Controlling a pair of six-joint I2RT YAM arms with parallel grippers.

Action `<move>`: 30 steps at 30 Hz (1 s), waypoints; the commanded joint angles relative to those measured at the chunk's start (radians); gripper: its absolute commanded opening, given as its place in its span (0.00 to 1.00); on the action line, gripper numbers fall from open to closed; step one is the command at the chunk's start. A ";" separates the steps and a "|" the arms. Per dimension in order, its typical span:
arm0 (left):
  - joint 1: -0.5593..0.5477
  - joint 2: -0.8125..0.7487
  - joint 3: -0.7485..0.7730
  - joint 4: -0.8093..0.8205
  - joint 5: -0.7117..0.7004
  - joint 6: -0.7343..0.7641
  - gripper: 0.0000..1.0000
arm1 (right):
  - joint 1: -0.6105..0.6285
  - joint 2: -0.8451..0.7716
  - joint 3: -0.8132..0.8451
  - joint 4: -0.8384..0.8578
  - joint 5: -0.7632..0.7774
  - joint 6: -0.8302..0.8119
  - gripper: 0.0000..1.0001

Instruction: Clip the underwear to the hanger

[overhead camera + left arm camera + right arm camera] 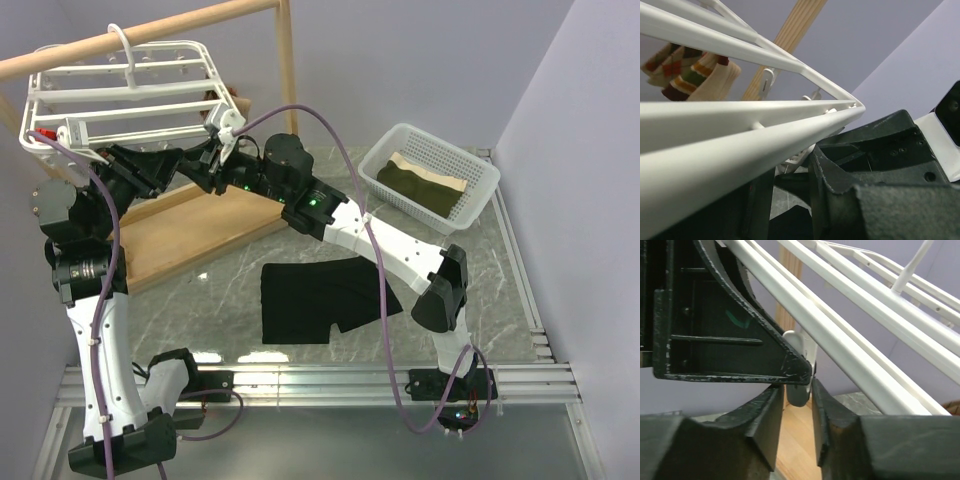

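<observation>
The black underwear [318, 296] lies flat on the marble table, apart from both grippers. The white hanger [120, 95] hangs from the wooden pole; its bars also cross the left wrist view [740, 145] and the right wrist view [850, 340]. Both grippers are raised under its right front corner. My right gripper [224, 148] is shut on a small dangling clip [799, 367], which sits between its fingertips [820, 400]. My left gripper [175, 152] is just left of it, fingers nearly shut, one finger [730, 340] touching the same clip. In the left wrist view a clip [796, 159] shows past its fingertips.
A white mesh basket [470, 165] at the back right holds a folded olive-and-tan cloth [425, 185]. The wooden pole [150, 35] and its wooden base board [195, 230] stand at the back left. A striped sock [692, 75] hangs on the hanger. Walls close in on both sides.
</observation>
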State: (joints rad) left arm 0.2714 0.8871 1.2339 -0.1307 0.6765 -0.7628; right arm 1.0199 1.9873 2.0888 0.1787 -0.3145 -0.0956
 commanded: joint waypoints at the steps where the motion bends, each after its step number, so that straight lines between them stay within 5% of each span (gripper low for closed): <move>1: 0.000 -0.008 -0.002 0.009 0.035 -0.023 0.00 | 0.016 0.001 0.047 0.056 0.002 -0.044 0.34; 5: 0.000 -0.013 0.006 0.005 0.031 -0.013 0.00 | 0.020 -0.005 0.028 0.076 0.011 -0.062 0.05; 7: -0.001 -0.019 0.009 0.005 0.018 -0.009 0.00 | 0.022 -0.007 0.027 0.079 0.009 -0.067 0.00; 11: 0.000 -0.036 0.022 0.006 -0.038 -0.004 0.07 | 0.022 -0.012 0.017 0.082 0.009 -0.066 0.00; 15: 0.000 -0.060 0.033 0.025 -0.101 -0.007 0.28 | 0.022 -0.016 0.011 0.084 0.008 -0.062 0.00; 25: -0.001 -0.111 0.010 0.051 -0.223 -0.030 0.47 | 0.022 -0.021 0.008 0.074 -0.001 -0.055 0.00; 30: -0.001 -0.109 0.004 0.059 -0.224 -0.044 0.46 | 0.022 -0.028 -0.006 0.079 0.000 -0.056 0.00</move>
State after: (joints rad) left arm 0.2695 0.7773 1.2335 -0.1280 0.4793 -0.7845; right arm 1.0428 1.9873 2.0876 0.2375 -0.3183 -0.1505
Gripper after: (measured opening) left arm 0.471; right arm 0.257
